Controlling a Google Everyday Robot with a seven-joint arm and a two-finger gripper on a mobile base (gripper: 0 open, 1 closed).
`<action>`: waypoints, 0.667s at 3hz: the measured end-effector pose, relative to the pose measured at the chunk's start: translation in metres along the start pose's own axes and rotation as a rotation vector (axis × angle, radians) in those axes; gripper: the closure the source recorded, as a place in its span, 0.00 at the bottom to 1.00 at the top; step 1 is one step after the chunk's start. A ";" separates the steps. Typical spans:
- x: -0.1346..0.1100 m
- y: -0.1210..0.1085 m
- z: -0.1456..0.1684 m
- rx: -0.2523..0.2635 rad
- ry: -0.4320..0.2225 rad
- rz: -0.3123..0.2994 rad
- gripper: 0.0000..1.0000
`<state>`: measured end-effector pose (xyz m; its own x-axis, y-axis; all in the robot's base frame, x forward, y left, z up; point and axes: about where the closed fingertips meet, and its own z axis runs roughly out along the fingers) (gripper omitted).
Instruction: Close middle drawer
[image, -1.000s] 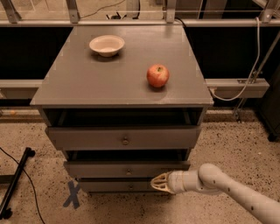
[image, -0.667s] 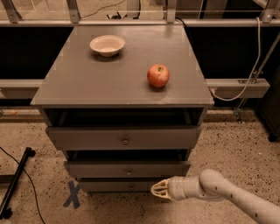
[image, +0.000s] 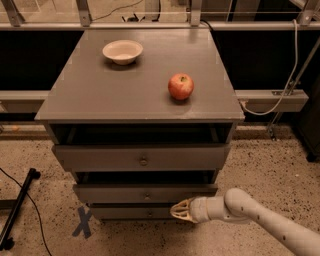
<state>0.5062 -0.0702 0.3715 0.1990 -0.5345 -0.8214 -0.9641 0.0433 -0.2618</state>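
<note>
Since a second ago the gripper (image: 176, 210) has barely moved, while the middle drawer (image: 112, 194) stands as it did, part-way out. Nearest the camera, the pale arm (image: 265, 220) reaches in from the lower right, its gripper pointing left, low in front of the cabinet. The tip sits just under the right part of the middle drawer's front, before the lowest drawer (image: 125, 213); whether it touches either front cannot be told, but the gripper is closed.

On the speckled floor (image: 260, 170) to the left lie a dark tape cross (image: 82, 223) and a black stand leg (image: 20, 207). The middle drawer's brass knob (image: 147, 196) shows at its centre, with a dark gap above the front. Above it, the top drawer (image: 100, 159) is pulled out further, its box open to view.

On the grey cabinet top (image: 100, 95) a red apple (image: 180, 86) sits right of centre, and a pale bowl (image: 122, 51) stands further back on the left, well apart from it. A white cable (image: 292, 65) hangs behind at the right.
</note>
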 end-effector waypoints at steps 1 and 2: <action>0.003 -0.025 0.003 0.024 -0.014 -0.009 1.00; -0.004 -0.053 0.015 0.035 -0.036 -0.037 1.00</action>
<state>0.5589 -0.0574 0.3805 0.2414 -0.5060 -0.8281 -0.9493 0.0540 -0.3097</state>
